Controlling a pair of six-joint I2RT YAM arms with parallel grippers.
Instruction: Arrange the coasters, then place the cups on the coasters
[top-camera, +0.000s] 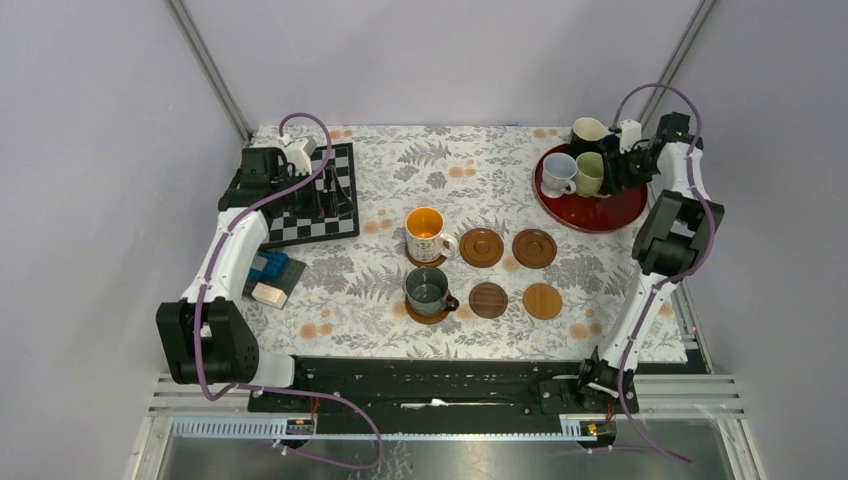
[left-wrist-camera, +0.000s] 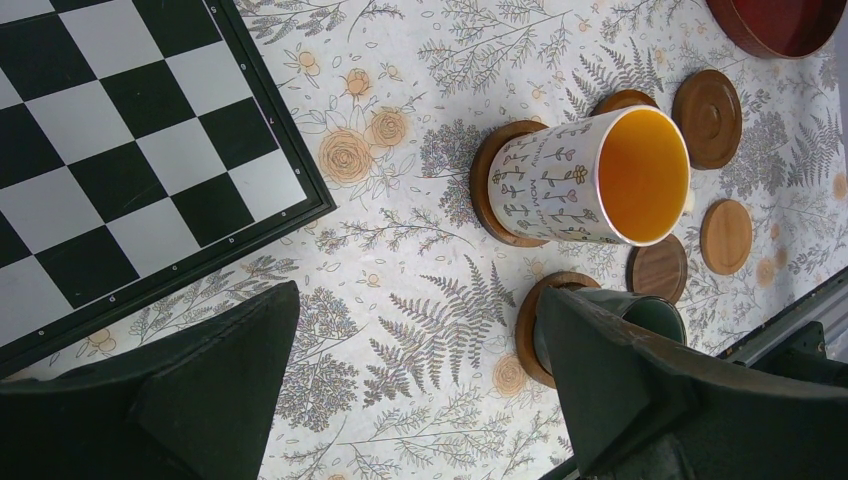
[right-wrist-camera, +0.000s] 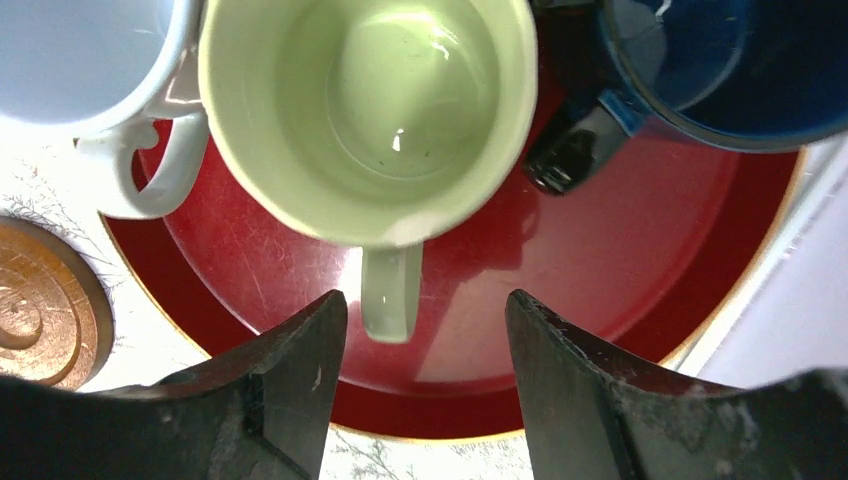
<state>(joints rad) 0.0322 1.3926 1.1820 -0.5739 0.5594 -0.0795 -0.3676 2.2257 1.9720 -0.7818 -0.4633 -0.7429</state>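
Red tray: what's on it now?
The tray holds a pale blue mug, a green mug, a black mug and, seen by the right wrist, a navy mug. From above, the right arm covers the navy mug and the tray's far right.

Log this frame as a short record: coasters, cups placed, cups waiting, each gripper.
coasters: six, in two rows of three; four bare coasters
cups on coasters: orange-inside mug, dark grey-green mug
cups on red tray: pale blue-white mug, pale green mug, black mug, navy mug
right gripper: open, jaws either side of the pale green mug's handle, not touching it
left gripper: open, empty, near the chessboard
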